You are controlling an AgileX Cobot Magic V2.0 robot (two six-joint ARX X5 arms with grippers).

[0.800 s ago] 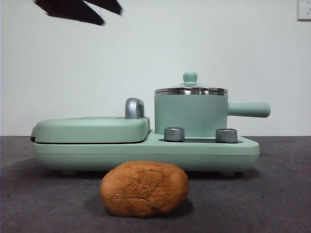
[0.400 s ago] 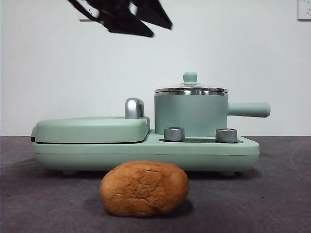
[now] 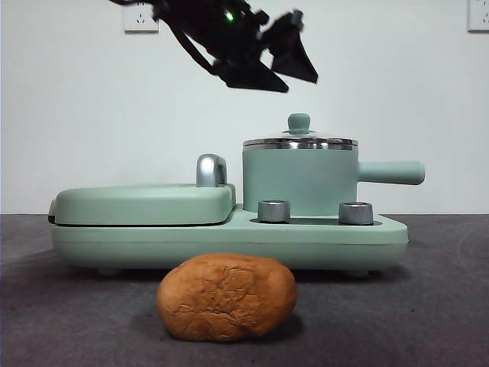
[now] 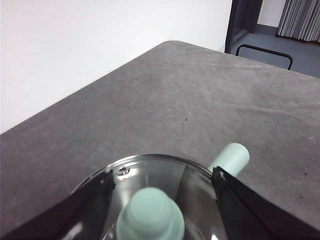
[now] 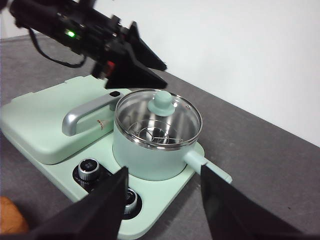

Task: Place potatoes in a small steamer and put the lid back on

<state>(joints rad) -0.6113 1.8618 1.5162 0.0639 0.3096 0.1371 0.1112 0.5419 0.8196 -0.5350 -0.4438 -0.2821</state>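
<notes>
Potato: the potato (image 3: 227, 297) lies on the grey table (image 3: 428, 306) near its front edge, just before the green cooker base (image 3: 229, 241).
Steamer: the small steamer (image 3: 300, 180) stands on the base's right end, the lid (image 5: 158, 119) on it.
Left gripper: the left gripper (image 3: 281, 73) hangs above the lid's knob (image 4: 150, 217), jaws apart, not touching.
Right gripper: the right gripper (image 5: 162, 200) has its jaws spread, empty, nearer than the steamer.

The left claw (image 3: 286, 73), jaws seemingly apart, hangs above the lid (image 3: 299, 140) on the small steamer (image 3: 299, 180); the potato (image 3: 227, 297) lies on the surface (image 3: 428, 306).
</notes>
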